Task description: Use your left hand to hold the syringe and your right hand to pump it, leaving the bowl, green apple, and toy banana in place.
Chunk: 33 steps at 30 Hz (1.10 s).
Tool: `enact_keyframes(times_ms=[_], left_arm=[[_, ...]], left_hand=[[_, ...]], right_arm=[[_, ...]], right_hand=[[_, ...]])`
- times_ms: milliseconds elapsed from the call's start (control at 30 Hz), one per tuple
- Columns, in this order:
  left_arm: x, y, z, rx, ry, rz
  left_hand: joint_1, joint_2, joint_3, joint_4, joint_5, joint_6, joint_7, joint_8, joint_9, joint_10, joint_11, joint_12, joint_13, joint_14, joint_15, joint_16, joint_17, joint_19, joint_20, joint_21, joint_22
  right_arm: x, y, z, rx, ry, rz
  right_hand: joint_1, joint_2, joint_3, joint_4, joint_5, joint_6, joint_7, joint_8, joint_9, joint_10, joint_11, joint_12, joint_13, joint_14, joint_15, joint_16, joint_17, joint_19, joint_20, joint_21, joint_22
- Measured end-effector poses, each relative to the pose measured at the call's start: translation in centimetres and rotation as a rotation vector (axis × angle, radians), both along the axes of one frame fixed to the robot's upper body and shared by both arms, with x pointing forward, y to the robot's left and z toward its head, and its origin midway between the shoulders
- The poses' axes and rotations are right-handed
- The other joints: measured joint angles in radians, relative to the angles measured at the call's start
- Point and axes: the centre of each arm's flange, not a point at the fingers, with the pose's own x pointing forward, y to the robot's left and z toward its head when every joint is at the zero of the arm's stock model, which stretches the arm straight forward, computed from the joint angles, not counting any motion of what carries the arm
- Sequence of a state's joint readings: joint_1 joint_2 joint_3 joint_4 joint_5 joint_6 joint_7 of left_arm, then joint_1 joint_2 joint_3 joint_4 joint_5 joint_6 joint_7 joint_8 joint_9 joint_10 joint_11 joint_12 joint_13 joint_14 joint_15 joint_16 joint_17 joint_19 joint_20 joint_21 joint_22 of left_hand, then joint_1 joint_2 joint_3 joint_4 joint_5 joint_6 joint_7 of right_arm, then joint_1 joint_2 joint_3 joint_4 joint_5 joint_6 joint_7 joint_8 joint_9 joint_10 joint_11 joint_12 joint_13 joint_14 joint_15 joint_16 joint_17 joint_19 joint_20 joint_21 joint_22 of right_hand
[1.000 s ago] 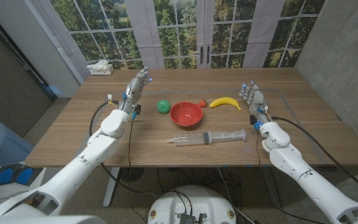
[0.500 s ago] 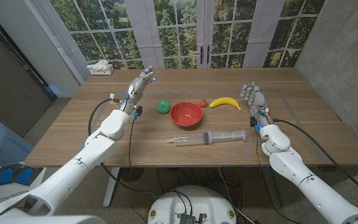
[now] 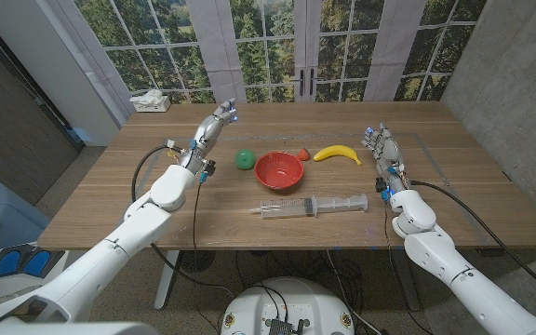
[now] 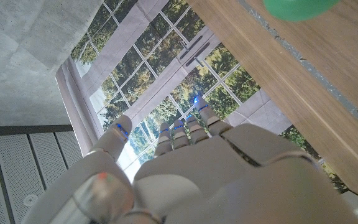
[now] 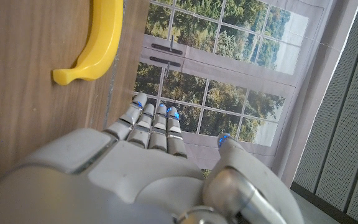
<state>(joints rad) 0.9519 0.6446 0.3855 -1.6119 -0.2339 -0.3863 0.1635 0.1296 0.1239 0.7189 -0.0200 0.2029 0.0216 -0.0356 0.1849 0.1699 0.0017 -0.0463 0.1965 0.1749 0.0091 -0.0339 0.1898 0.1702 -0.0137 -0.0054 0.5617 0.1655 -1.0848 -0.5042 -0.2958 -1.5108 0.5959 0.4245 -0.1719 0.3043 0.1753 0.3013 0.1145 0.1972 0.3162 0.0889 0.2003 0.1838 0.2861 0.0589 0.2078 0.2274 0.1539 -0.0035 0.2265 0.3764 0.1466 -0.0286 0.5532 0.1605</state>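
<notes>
Surface of wood carries everything, and nothing on it looks handled yet. Both hands hold nothing, fingers extended: left hand far out beyond the green apple, right hand beside the toy banana. Bowl sits between the fruits. Syringe lies near the front edge, untouched; grasping and pumping are all still to come.

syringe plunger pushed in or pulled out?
Pulled out. On the syringe, lying flat on the table, the plunger rod sticks well out of the barrel toward the right hand.
</notes>
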Motion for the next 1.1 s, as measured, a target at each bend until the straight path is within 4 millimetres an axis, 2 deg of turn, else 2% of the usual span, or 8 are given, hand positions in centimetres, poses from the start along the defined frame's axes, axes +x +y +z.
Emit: enact_keyframes(times_ms=[267,467,1100], left_arm=[[-0.6,-0.6,0.0,0.044,-0.023,0.007],[-1.3,-1.2,-0.1,0.079,-0.042,0.003],[-2.8,-2.7,-0.7,0.177,-0.07,-0.015]], left_hand=[[0.0,0.0,0.0,-0.008,0.0,0.0,0.0,0.0,0.0,0.005,0.005,0.0,0.0,0.0,0.0,0.0,0.0,0.004,-0.004,-0.004,0.0],[0.003,-0.003,-0.003,-0.019,0.0,0.006,0.006,0.0,0.0,0.005,0.005,0.0,0.0,0.0,0.0,0.0,-0.002,0.007,-0.007,-0.004,0.0],[0.008,0.0,-0.011,-0.036,-0.011,0.011,0.0,0.0,0.0,0.018,-0.007,0.0,0.0,0.009,0.002,0.0,0.0,0.007,-0.007,-0.022,0.0]], right_arm=[[-0.7,-0.1,-0.4,0.003,-0.005,-0.004],[-1.2,-0.2,-0.6,0.006,-0.014,-0.015],[-3.0,-0.3,-1.4,0.012,-0.039,-0.04]], right_hand=[[0.0,0.0,0.0,0.0,0.0,0.0,0.0,0.0,0.0,0.0,0.0,0.0,-0.005,0.0,0.0,0.006,0.002,0.003,-0.003,-0.007,0.0],[0.0,0.0,0.003,-0.008,0.0,0.0,0.0,0.0,0.0,0.0,0.0,0.0,-0.005,0.0,0.0,0.009,0.002,0.005,-0.005,-0.007,0.0],[0.0,0.0,0.003,-0.008,-0.005,0.005,0.006,0.0,0.0,0.0,0.0,0.0,-0.005,0.005,0.005,0.009,0.002,0.005,-0.005,-0.021,0.0]])
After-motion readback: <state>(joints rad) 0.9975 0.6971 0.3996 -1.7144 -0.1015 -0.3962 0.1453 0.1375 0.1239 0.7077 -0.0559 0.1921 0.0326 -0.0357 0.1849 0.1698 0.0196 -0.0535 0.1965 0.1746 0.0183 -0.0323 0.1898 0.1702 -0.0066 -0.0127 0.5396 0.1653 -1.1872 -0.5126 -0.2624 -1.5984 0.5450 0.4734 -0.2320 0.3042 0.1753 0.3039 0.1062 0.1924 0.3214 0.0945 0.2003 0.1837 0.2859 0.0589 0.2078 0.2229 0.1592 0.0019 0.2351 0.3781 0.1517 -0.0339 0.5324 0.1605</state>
